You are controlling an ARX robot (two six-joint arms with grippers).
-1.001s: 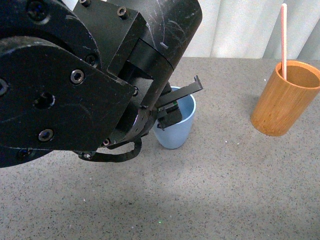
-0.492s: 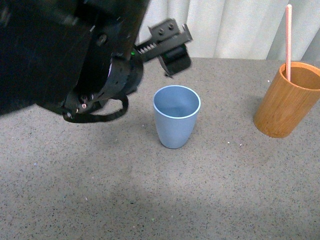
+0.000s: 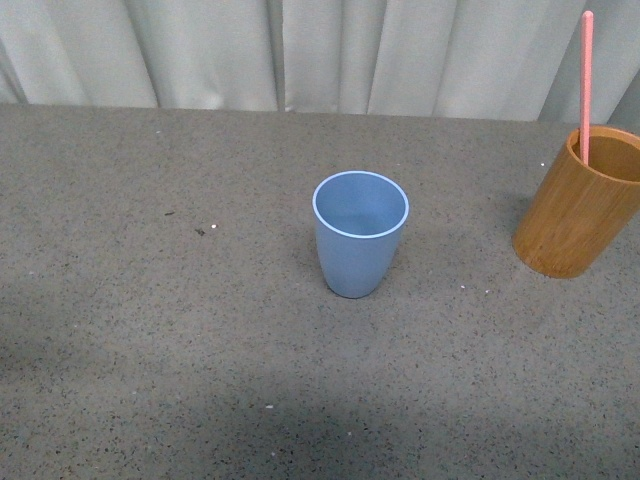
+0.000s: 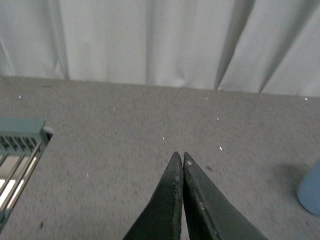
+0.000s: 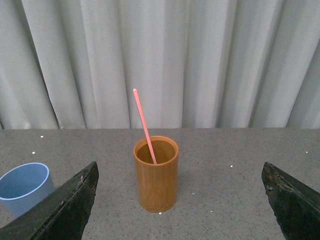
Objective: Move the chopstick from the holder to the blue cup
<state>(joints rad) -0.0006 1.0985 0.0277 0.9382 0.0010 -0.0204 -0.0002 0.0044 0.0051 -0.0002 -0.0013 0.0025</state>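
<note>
The blue cup (image 3: 359, 232) stands upright and empty in the middle of the grey table. The bamboo holder (image 3: 582, 204) stands at the right edge with the pink chopstick (image 3: 586, 86) leaning in it. No arm shows in the front view. In the right wrist view my right gripper (image 5: 181, 172) is wide open, facing the holder (image 5: 156, 173) and chopstick (image 5: 144, 124) from a distance, with the blue cup (image 5: 25, 185) off to one side. In the left wrist view my left gripper (image 4: 180, 156) is shut and empty above bare table, the cup's edge (image 4: 311, 189) just showing.
Pale curtains (image 3: 300, 55) hang behind the table's far edge. A teal rack-like object (image 4: 17, 155) shows at the edge of the left wrist view. The grey speckled tabletop (image 3: 200, 330) spreads around the cup and holder.
The left arm, which covered the left of the front view and hung over the blue cup, has pulled up and out of that view. Cup and holder stand as before.
</note>
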